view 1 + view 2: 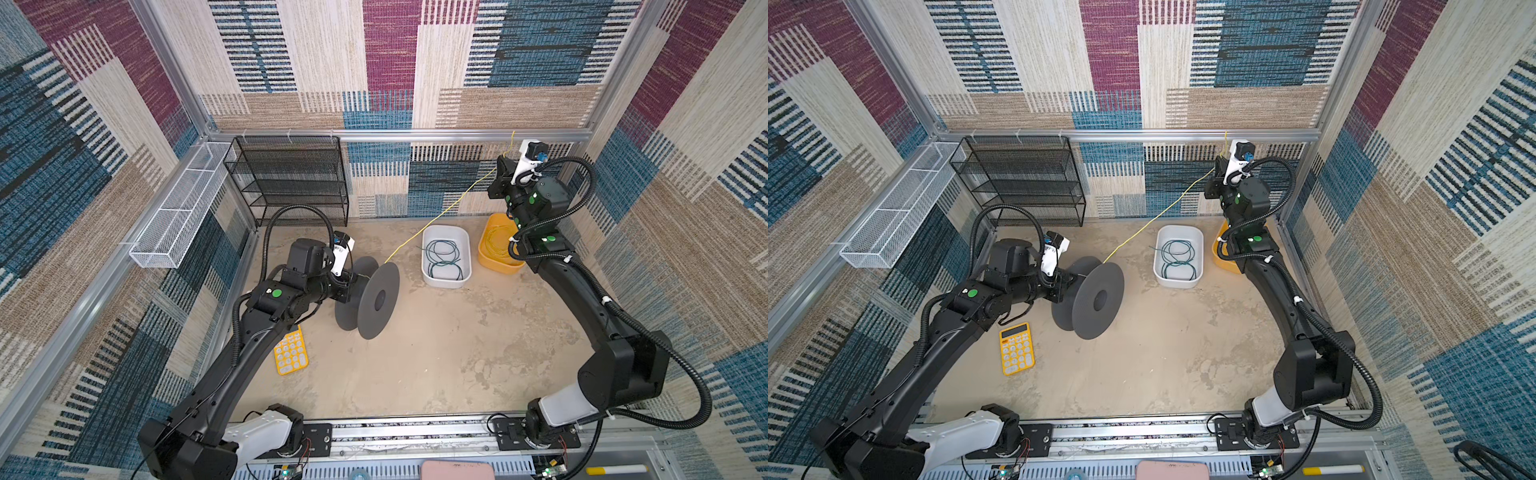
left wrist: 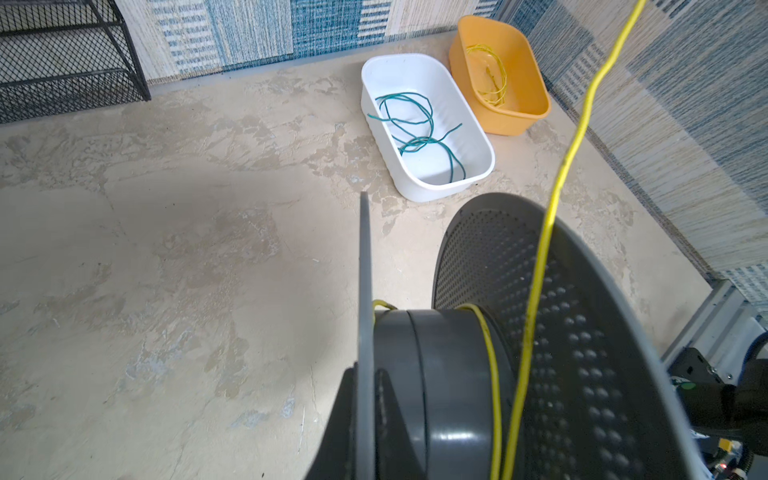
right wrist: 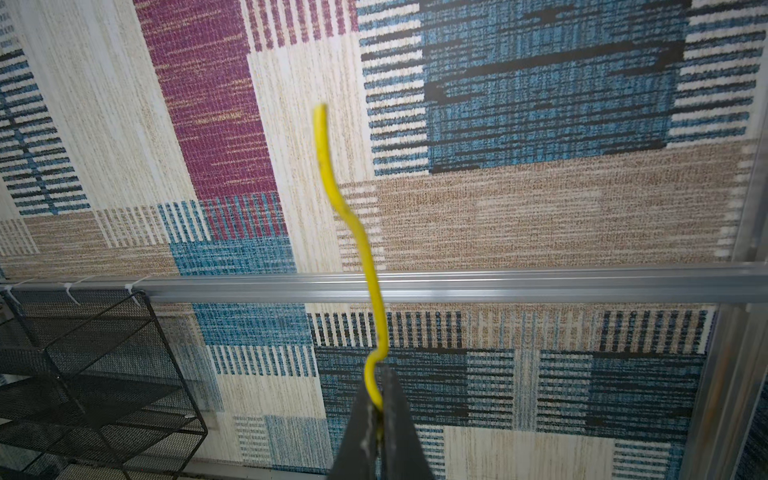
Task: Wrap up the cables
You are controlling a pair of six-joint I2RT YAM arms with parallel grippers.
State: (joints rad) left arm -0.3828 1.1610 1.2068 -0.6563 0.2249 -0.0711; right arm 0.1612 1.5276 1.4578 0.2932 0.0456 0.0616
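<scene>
- The left tool (image 1: 343, 292), clamped on the grey spool's (image 1: 370, 318) flange, is visible at the spool's left side in both top views.
- The right arm (image 1: 555, 259) covers part of the orange bin (image 1: 485, 257) in the table's (image 1: 415, 357) far right corner.
- The right tool's (image 3: 379, 419) fingers (image 3: 405, 449), pinching the yellow cable (image 3: 362, 249), are cut off in the wrist view.

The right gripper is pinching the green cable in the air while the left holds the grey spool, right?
Not green: the right gripper pinches the yellow cable, as the right wrist view shows. The left gripper does hold the grey spool.
</scene>
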